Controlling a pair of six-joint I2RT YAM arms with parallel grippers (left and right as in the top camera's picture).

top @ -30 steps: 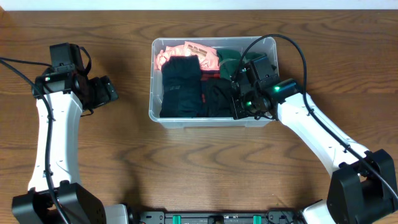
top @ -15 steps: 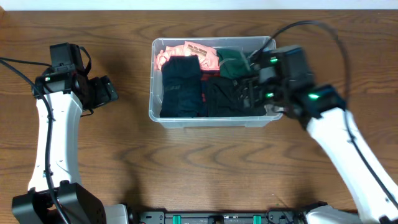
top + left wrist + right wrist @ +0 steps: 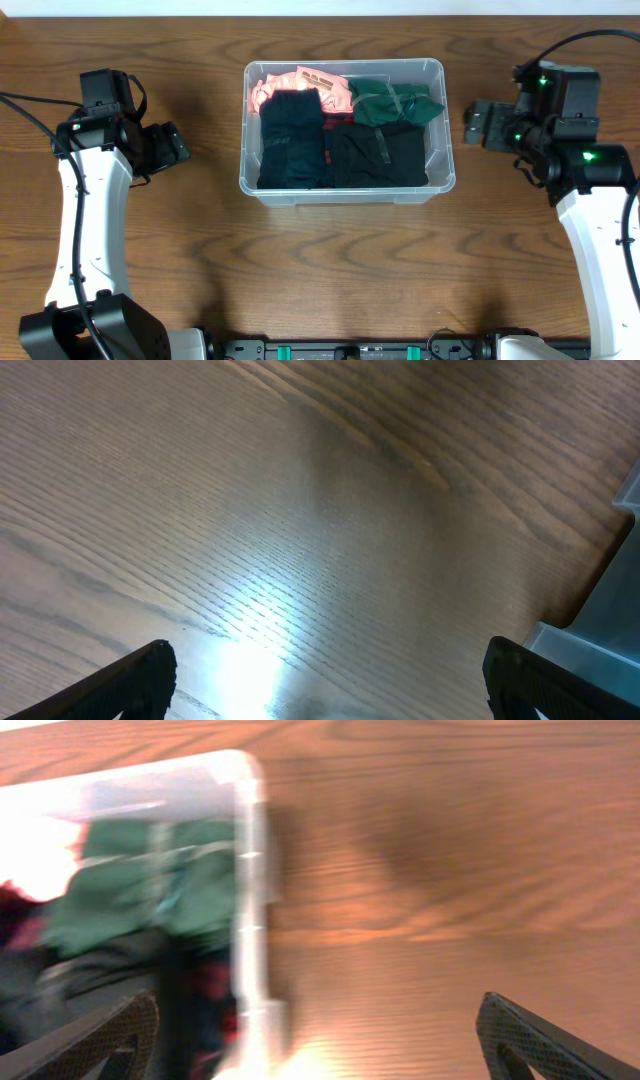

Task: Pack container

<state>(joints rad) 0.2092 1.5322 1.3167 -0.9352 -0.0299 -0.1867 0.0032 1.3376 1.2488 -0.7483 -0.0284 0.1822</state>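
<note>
The clear container (image 3: 344, 194) stands in the middle of the table, holding folded clothes: a navy piece (image 3: 290, 140), a black piece (image 3: 385, 155), a green piece (image 3: 392, 100) and a pink item (image 3: 300, 85). To its right, apart from it, my right gripper (image 3: 474, 122) hovers open and empty. The blurred right wrist view shows the container rim (image 3: 250, 900) and the green piece (image 3: 140, 890) ahead of the wide jaws (image 3: 315, 1040). Left of the container, my left gripper (image 3: 180, 145) is open and empty over bare wood (image 3: 325, 685), with a container corner (image 3: 600, 635) at the edge.
The wooden table (image 3: 330, 270) stretches around the container. A pale strip (image 3: 320, 6) runs along the far edge. Black cables trail from both arms at the outer sides.
My right gripper has opened, lifted out of the container's right end and swung right, off the container. The black piece stays inside. The left arm has not moved.
</note>
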